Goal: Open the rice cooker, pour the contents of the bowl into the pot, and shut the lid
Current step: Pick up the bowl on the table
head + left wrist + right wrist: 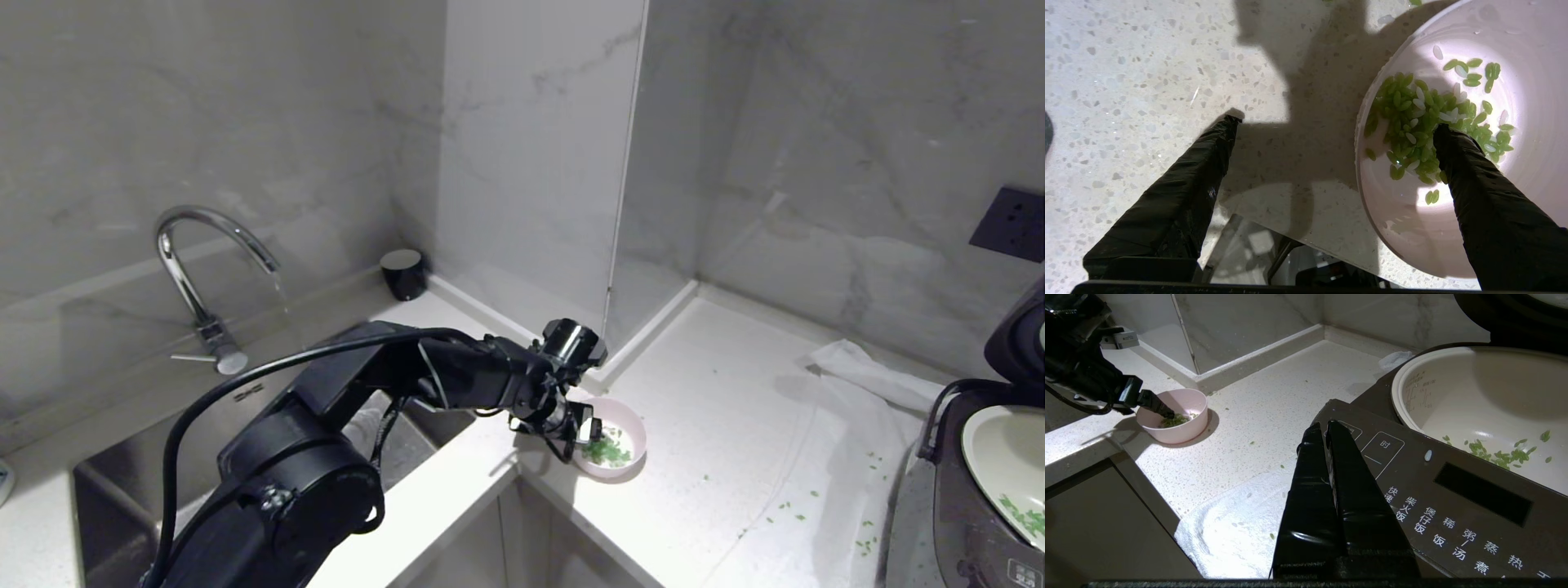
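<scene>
Head view: left hand (578, 442) released, straddling bowl (633, 433) rim; contents (608, 451) inside; pot (992, 445) holds some.

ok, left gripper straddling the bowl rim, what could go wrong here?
1. One finger of the open left gripper sits among the green bits; closing may flick some out.
2. The bowl is near the counter edge; a nudge could slide it off.
3. Carrying to the pot risks adding to the spilled bits.
</scene>
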Robot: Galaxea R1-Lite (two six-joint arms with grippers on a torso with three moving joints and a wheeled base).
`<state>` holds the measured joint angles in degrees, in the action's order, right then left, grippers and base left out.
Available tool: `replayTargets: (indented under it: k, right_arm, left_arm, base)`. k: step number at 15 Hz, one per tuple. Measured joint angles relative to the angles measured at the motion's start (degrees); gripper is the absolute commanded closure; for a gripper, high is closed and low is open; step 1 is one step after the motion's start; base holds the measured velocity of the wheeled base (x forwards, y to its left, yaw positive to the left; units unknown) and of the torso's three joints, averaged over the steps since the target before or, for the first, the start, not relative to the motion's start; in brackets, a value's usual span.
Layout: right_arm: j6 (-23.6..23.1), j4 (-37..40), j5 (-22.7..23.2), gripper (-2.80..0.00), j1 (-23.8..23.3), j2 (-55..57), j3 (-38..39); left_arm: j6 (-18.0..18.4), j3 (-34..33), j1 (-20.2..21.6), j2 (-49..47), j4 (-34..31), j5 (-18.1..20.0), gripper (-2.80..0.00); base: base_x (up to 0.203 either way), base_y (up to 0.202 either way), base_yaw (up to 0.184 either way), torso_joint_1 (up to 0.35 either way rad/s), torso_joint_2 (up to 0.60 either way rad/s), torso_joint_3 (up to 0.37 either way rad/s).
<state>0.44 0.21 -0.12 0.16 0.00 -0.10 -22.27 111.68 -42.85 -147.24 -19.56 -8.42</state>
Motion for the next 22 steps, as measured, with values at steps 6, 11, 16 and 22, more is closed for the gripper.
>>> replayTargets:
  k: [6, 11, 16, 22]
  right_arm:
    - [0.02, 0.01, 0.01, 0.00, 0.00, 0.00, 0.00]
    - [0.01, -0.01, 0.02, 0.00, 0.00, 0.00, 0.00]
    - [-0.01, -0.02, 0.00, 0.00, 0.00, 0.00, -0.01]
    - [0.00, 0.00, 0.01, 0.00, 0.00, 0.00, -0.01]
  left_arm:
    - [-0.02, 0.10, -0.38, -0.56, 0.46, 0.05, 0.00]
    - [-0.11, -0.21, -0.32, -0.11, -3.30, 0.10, 0.00]
    - [-0.41, -0.43, 0.00, 0.32, -4.49, 0.29, 0.00]
    - [-3.96, -1.23, 3.36, 4.40, -7.63, 3.18, 0.00]
  base:
    - [0.000, 0.000, 0.000, 0.000, 0.00, 0.000]
    - [0.000, 0.000, 0.000, 0.000, 0.00, 0.000]
    - [0.000, 0.000, 0.000, 0.000, 0.00, 0.000]
    - [0.000, 0.000, 0.000, 0.000, 0.00, 0.000]
